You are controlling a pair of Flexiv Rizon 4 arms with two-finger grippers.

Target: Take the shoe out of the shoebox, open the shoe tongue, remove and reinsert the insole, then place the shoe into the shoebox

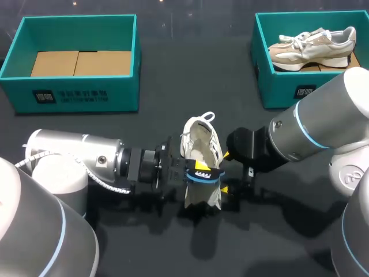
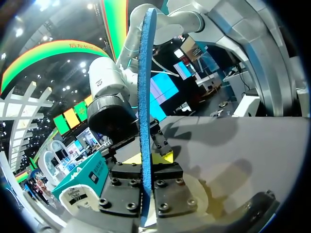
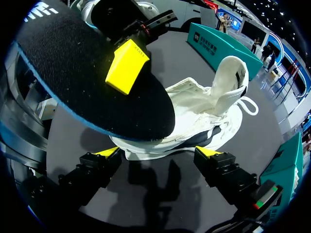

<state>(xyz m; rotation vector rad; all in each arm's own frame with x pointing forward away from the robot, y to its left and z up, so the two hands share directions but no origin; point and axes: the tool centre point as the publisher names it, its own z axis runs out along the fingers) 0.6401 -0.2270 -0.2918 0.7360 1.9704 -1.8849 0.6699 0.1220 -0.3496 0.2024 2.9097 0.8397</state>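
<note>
A white shoe lies on the dark table at the middle, heel loop toward the far side. My left gripper is shut on a black insole with a blue edge, held just over the shoe's front half. In the left wrist view the insole stands edge-on between the left gripper's fingers. My right gripper is open on the shoe's other side. In the right wrist view its two yellow tips are both beside the same long side of the shoe, and the insole hangs above with a yellow fingertip of my left gripper on it.
A teal shoebox with cardboard inside stands at the back left. A second teal box at the back right holds a beige sneaker. My right arm's elbow passes in front of that box.
</note>
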